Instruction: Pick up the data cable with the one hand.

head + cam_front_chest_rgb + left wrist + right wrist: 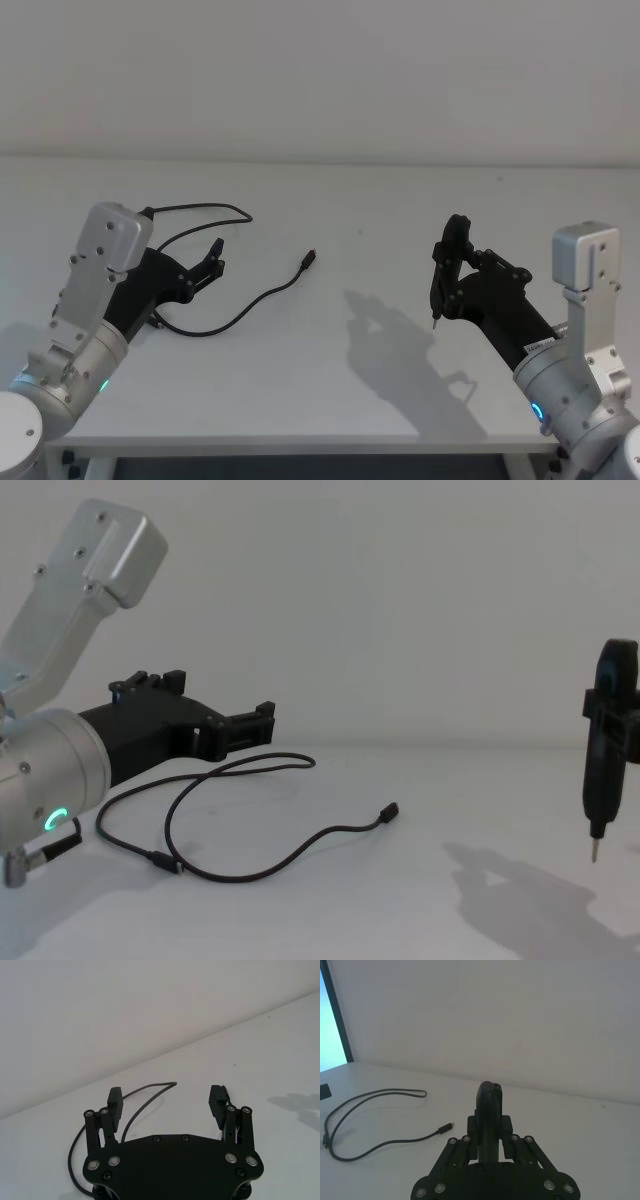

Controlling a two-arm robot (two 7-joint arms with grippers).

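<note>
Data cable (270, 291) looped below left gripper (214, 256)

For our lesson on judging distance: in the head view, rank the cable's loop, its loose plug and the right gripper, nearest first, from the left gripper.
1. Cable loop, just beside the left gripper.
2. Loose plug, mid-table.
3. Right gripper, far right.
</note>
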